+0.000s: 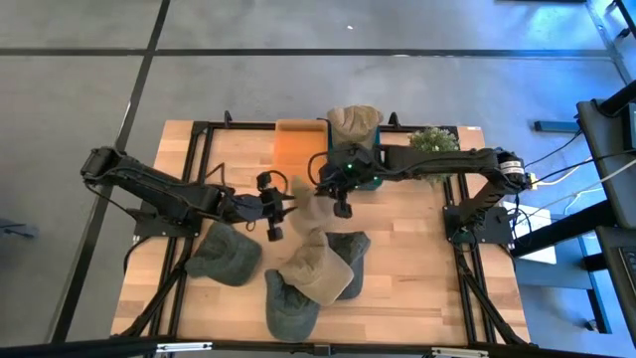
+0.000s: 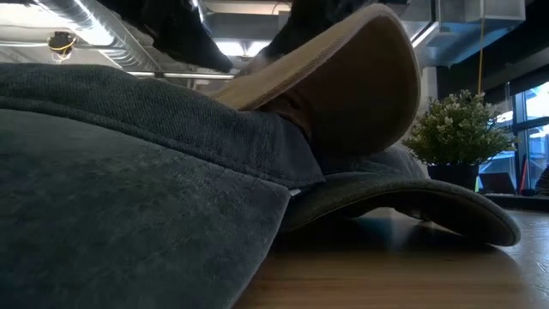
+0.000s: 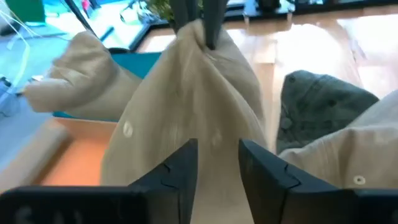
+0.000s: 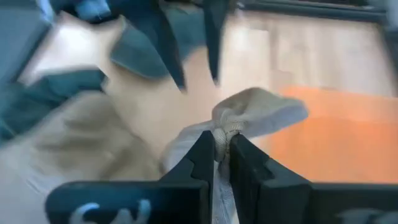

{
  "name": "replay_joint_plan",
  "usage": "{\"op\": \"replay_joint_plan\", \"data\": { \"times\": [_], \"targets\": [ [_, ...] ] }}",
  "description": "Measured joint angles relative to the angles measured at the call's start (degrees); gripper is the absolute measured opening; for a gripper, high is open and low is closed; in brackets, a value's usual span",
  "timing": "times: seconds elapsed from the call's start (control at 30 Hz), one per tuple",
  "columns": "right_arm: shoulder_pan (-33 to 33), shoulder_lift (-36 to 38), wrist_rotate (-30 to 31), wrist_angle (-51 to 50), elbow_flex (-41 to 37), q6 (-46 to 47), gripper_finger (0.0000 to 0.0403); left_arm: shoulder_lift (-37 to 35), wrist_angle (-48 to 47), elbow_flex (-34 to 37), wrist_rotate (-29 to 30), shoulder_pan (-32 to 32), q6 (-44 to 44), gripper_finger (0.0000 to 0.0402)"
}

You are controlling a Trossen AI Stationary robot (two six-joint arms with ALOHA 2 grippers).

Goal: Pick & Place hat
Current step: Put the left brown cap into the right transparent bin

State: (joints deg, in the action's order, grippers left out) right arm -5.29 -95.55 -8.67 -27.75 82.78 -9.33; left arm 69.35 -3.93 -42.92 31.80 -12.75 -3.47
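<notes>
A tan hat (image 1: 301,191) hangs above the table's middle between my two grippers. My right gripper (image 1: 341,204) comes from the right and is shut on it (image 4: 222,146). My left gripper (image 1: 283,209) is open and points at the hat from the left. In the left wrist view its fingers (image 3: 219,168) stand just short of the hat's crown (image 3: 186,93). Several more hats lie on the near half of the table: a dark green one (image 1: 224,256), a tan one (image 1: 320,267) on top of others, and a dark green one (image 1: 288,303). My right gripper pinches a bunched fold of the tan hat's cloth (image 4: 219,132) between its two fingers, coming at a downward slant from the table's right. The hat is lifted clear of the table. The left wrist view shows the fingertips (image 3: 211,25) on the hat's far end.
A teal bin (image 1: 370,179) at the far middle holds another tan hat (image 1: 355,124). An orange tray (image 1: 296,144) sits to its left and a small potted plant (image 1: 434,139) to its right. In the low view the lying hats (image 2: 129,172) fill the near foreground.
</notes>
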Motion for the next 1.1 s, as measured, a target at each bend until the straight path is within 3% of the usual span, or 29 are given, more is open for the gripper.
{"op": "replay_joint_plan", "data": {
  "times": [0.4, 0.63, 0.9, 1.1],
  "targets": [
    [1.1, 0.1, 29.4, -29.5, 20.5, -13.6, 0.0032, -8.0, -6.4, 0.0, 1.9, 0.1, -1.4, 0.0117],
    [-1.1, 0.1, 34.1, -32.7, 26.2, -20.7, 0.0032, -7.6, -9.1, 0.0, 5.3, 0.1, -4.2, 0.0119],
    [-7.4, 0.2, 33.3, -36.3, 21.1, -25.6, 0.0032, -7.4, -12.7, 0.0, 6.7, 0.1, -7.1, 0.0118],
    [-10.9, 0.6, 29.6, -32.9, 16.6, -30.6, 0.0032, -7.4, -14.6, 0.4, 9.2, 0.1, -9.5, 0.0119]
  ]
}}
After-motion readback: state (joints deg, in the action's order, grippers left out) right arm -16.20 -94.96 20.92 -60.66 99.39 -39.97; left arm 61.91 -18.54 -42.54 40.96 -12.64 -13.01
